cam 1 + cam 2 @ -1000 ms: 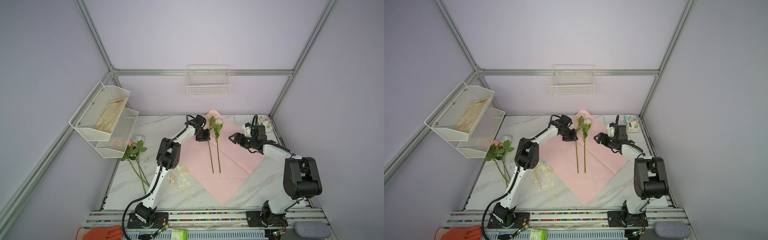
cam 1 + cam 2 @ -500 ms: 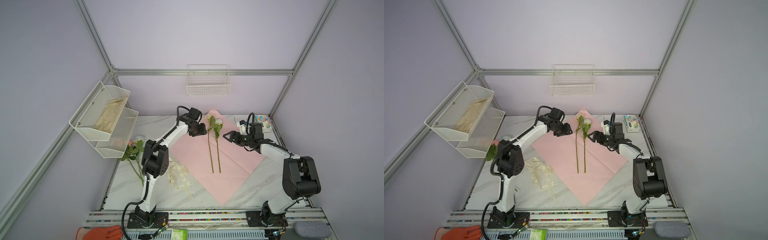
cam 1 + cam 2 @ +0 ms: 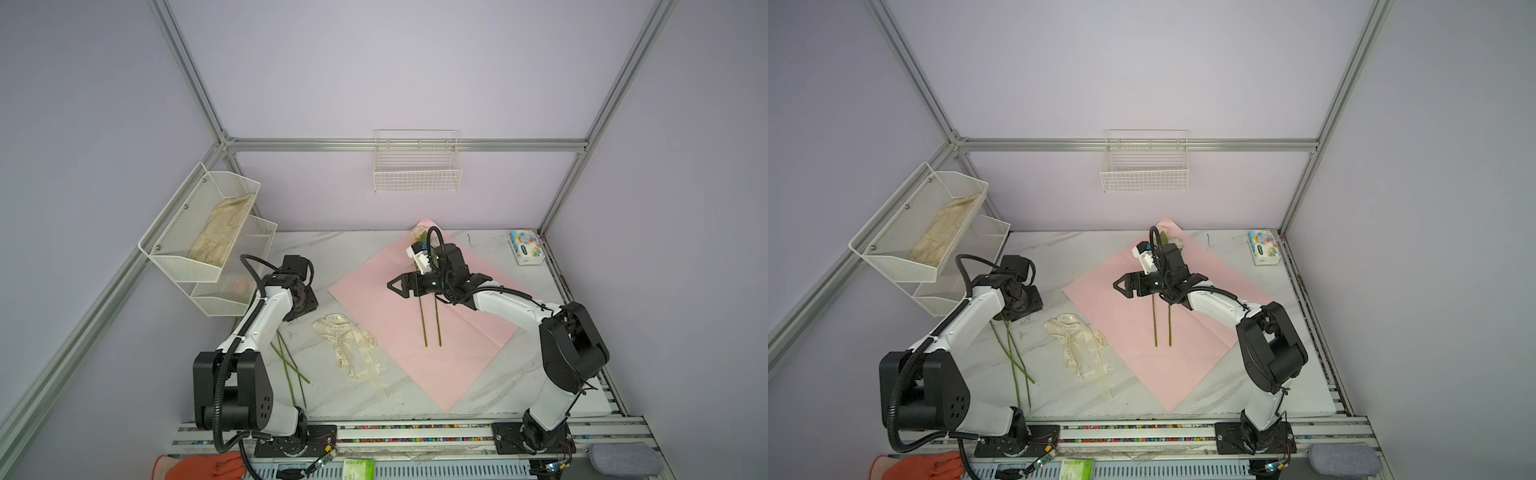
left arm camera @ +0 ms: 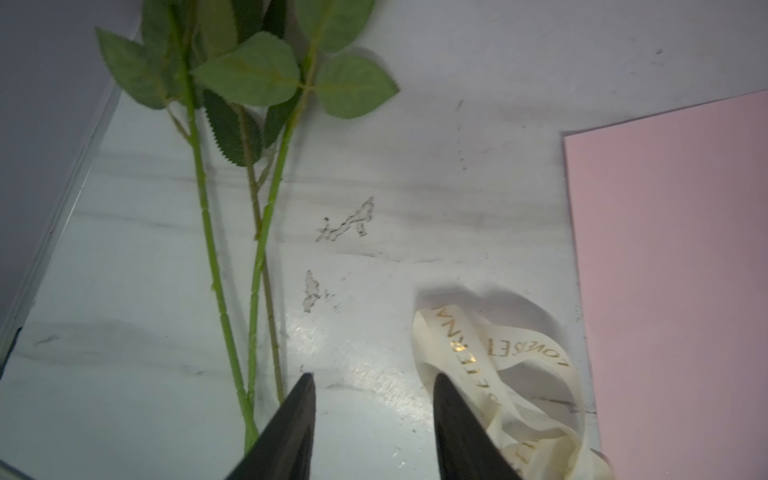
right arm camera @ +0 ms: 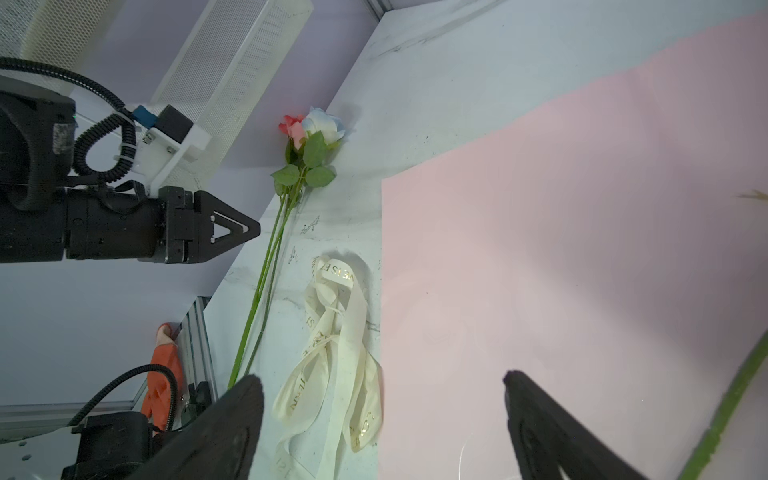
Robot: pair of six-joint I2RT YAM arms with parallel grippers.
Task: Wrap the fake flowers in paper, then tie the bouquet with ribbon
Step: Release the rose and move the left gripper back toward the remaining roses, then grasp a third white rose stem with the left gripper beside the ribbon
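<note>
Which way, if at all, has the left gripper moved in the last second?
Yes: the left gripper swung left off the pink paper toward the wall rack, now over the loose stems.

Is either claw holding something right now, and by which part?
Nothing is held. The left claw hangs open near the flower stems; the right claw is open over the pink paper.

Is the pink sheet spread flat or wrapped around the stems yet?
Spread flat. The pink sheet lies open on the table, no visible corner folded over, with two stems lying bare on top.
</note>
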